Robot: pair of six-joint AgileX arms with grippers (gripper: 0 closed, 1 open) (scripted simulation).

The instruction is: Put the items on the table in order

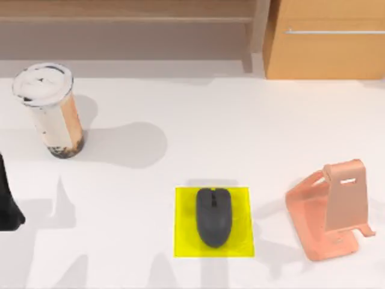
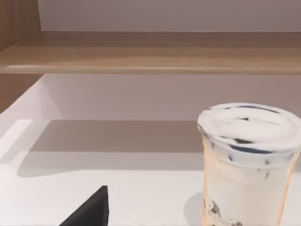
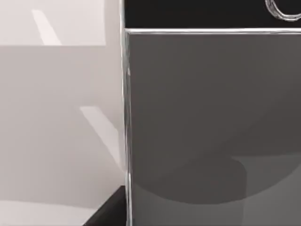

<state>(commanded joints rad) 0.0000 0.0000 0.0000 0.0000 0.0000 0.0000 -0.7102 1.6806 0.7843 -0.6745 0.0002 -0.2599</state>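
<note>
surface: plain white table (image 1: 180,120), wooden shelf and cabinet (image 1: 328,42) along its far edge.
cup: bubble tea cup (image 1: 49,111) stands upright at the table's far left; seen close in the left wrist view (image 2: 249,165), white lid uppermost, ahead of that camera and to one side of its centre.
mouse: dark grey mouse (image 1: 213,217) lies on a yellow pad (image 1: 183,241) at near centre, its long axis running from the table's near edge toward the far edge.
stand: pink phone stand (image 1: 331,217) at the right, unoccupied, its sloped back facing the near-right.
phone: smartphone (image 3: 211,132) seen at very close range in the right wrist view, silver edge (image 3: 126,117) running straight along the frame, grey screen broad toward the camera; its place on the table cannot be told.
left arm: dark part at the top view's left edge (image 1: 9,208), nearer the cup than anything else; whether its fingers are apart or together cannot be told.
right arm: camera close against the phone; a dark corner (image 3: 110,212) beside the phone's edge may be a finger; grip cannot be told.
deciding relation: phone lies immediately before the right arm, and the stand is on that same side, so placing it there looks like the right arm's job; the cup falls to the left.
</note>
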